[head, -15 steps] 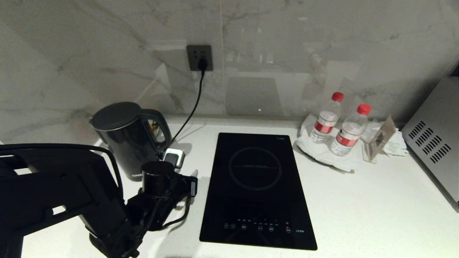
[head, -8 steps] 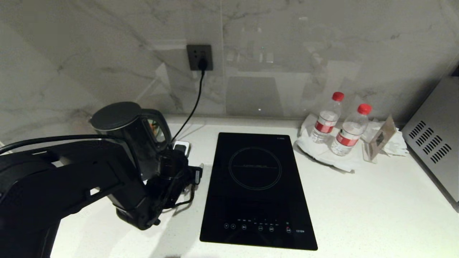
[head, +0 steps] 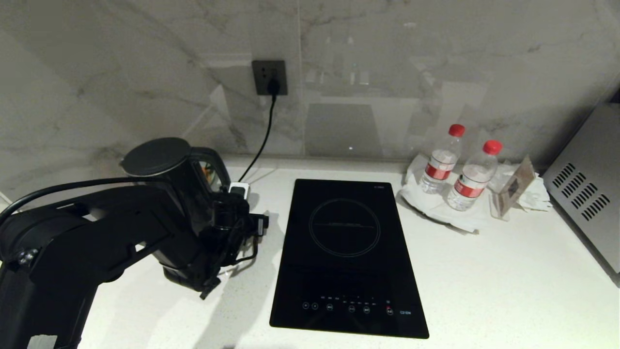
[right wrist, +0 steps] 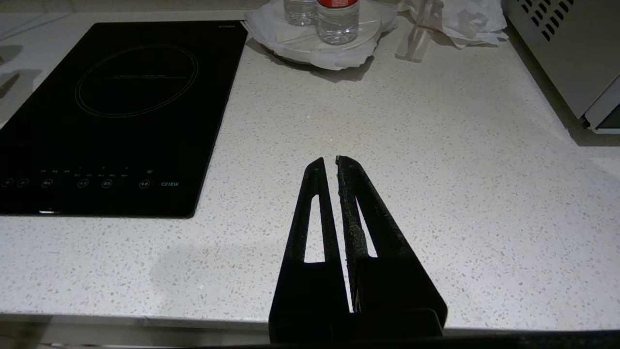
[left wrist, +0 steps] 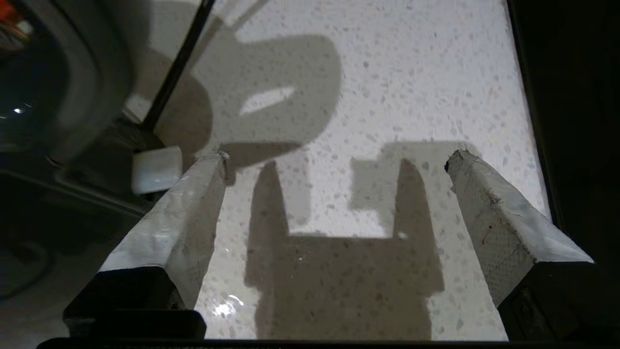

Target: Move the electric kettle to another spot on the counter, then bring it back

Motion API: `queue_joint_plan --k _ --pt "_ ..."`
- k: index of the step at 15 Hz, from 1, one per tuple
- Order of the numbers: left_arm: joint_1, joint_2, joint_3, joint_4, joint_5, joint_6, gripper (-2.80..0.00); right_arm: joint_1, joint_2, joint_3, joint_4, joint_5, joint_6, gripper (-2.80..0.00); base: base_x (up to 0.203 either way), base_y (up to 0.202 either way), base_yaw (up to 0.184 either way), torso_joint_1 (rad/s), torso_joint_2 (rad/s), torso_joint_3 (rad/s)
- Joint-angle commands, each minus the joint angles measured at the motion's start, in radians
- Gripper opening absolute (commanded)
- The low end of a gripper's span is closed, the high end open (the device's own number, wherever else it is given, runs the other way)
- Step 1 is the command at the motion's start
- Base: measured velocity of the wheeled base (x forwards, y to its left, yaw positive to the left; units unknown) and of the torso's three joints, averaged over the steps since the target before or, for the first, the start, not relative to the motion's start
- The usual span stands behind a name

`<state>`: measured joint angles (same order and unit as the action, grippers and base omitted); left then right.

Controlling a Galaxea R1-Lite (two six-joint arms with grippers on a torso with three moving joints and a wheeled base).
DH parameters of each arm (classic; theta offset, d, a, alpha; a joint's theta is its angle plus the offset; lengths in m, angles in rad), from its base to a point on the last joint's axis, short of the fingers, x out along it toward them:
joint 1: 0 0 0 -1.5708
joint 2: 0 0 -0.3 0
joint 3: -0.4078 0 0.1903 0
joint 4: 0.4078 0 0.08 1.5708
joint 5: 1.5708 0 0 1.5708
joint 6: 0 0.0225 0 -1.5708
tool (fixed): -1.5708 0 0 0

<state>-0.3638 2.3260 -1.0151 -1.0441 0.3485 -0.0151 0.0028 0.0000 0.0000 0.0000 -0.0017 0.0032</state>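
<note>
We see the left gripper [left wrist: 334,160] spread wide over bare speckled stone, its two pale fingers [left wrist: 179,218] well apart with nothing between them, only their own shadow on the counter [head: 484,286]. Just beside one finger stands the electric kettle [head: 169,169], upright at the back left of the counter near the wall, its loop handle turned toward the gripper; the left arm crosses in front of its lower body in the head view. One black cord [head: 259,145] runs from the wall socket [head: 269,77] down behind the handle. Further out lies one black induction hob [head: 346,252], flat in the middle of the worktop. Beyond it, at the back right, we count two water bottles [head: 438,162] with red caps, both standing on a white plate [right wrist: 361,31] that lies on crumpled paper. One small card stand [head: 513,189] leans just beside them, and one grey appliance [head: 586,194] sits at the far right. The right gripper [right wrist: 334,167] hangs over the counter's front edge, fingers pressed together, holding nothing.
</note>
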Motion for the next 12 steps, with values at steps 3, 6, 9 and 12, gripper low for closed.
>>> queue_joint_plan --k 3,6,9,12 --pt "0.014 -0.03 0.033 -0.05 0.002 -0.003 0.0 0.0 -0.002 0.0 0.0 0.0 0.0 -2.8 0.0 0.0 0.0 0.0 0.0 0.0" --pt "0.034 -0.029 0.027 -0.053 0.004 -0.001 0.0 0.0 -0.002 0.0 0.0 0.0 0.0 -2.8 0.0 0.0 0.0 0.0 0.0 0.0" --pt "0.049 -0.014 0.02 -0.048 0.004 0.0 0.0 0.0 -0.002 0.0 0.0 0.0 0.0 -2.8 0.0 0.0 0.0 0.0 0.0 0.0" --pt "0.048 0.007 0.003 -0.046 0.004 0.001 0.0 0.0 -0.002 0.0 0.0 0.0 0.0 -2.8 0.0 0.0 0.0 0.0 0.0 0.0"
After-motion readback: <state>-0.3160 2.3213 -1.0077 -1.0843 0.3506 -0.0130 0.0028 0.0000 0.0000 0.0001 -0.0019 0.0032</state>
